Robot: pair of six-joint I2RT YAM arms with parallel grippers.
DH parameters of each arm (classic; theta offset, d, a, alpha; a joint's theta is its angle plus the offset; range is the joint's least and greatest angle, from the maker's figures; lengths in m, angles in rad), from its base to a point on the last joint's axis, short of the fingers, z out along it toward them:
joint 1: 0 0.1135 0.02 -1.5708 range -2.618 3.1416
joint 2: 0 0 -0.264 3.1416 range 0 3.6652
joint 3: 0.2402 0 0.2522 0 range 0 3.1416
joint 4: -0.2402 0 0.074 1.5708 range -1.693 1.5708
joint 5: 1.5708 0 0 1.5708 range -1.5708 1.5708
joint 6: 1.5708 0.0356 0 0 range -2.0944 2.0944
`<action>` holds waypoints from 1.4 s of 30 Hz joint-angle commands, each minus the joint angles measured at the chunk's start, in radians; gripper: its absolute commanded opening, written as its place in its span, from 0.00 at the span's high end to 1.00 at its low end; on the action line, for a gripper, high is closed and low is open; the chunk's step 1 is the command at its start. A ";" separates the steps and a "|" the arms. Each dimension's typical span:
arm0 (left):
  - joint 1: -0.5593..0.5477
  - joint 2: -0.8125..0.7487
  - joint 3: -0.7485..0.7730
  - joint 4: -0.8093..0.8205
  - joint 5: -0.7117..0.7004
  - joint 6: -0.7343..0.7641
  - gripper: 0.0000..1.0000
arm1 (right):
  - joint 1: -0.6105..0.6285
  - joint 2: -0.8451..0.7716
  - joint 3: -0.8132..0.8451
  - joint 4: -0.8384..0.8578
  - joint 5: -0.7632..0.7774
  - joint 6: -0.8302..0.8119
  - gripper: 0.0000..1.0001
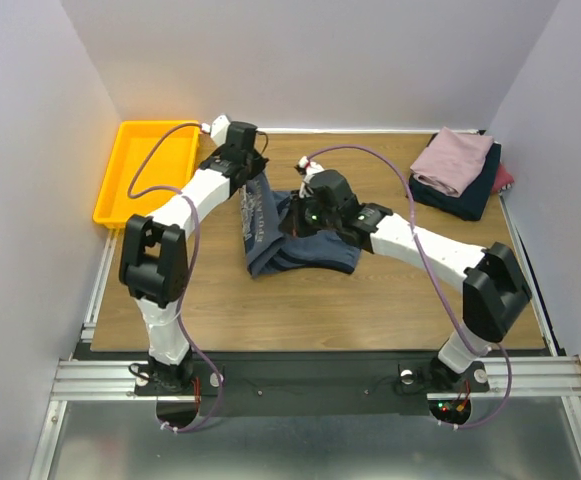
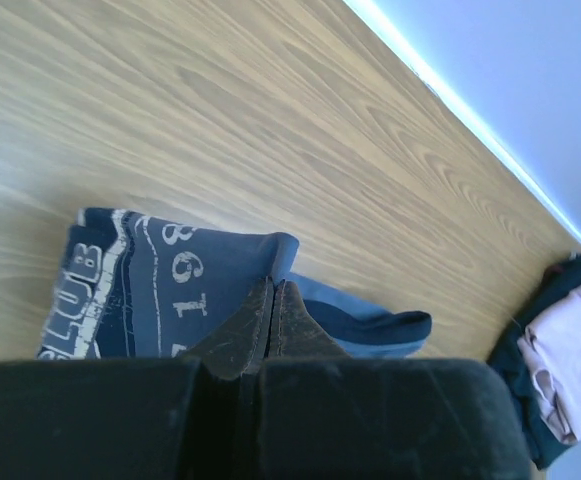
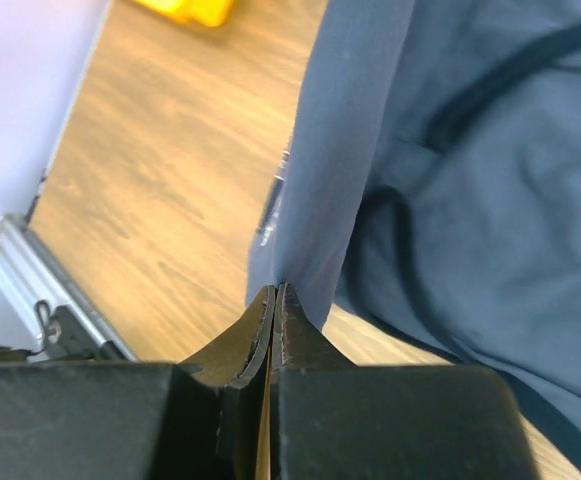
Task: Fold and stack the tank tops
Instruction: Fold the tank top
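Observation:
A slate-blue tank top (image 1: 305, 252) with pale lettering lies bunched at the middle of the table, partly lifted. My left gripper (image 1: 259, 188) is shut on its back left edge; in the left wrist view the shut tips (image 2: 272, 286) pinch a fold beside the lettering (image 2: 130, 290). My right gripper (image 1: 298, 212) is shut on the cloth just right of that; in the right wrist view its tips (image 3: 276, 290) hold a taut edge of the blue cloth (image 3: 450, 180). A folded stack sits at the back right: a mauve-pink top (image 1: 453, 160) over a navy one (image 1: 467, 197), with maroon (image 1: 504, 178) showing behind.
A yellow plastic tray (image 1: 120, 175) stands on the table's back left corner. Walls close in the back and both sides. Bare wood (image 1: 370, 300) shows in front of the blue top. The folded stack (image 2: 570, 360) shows at the left wrist view's right edge.

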 commanded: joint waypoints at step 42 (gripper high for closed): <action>-0.271 0.459 0.498 0.465 0.465 0.035 0.59 | -0.177 -0.566 -0.585 -0.103 0.599 0.182 0.27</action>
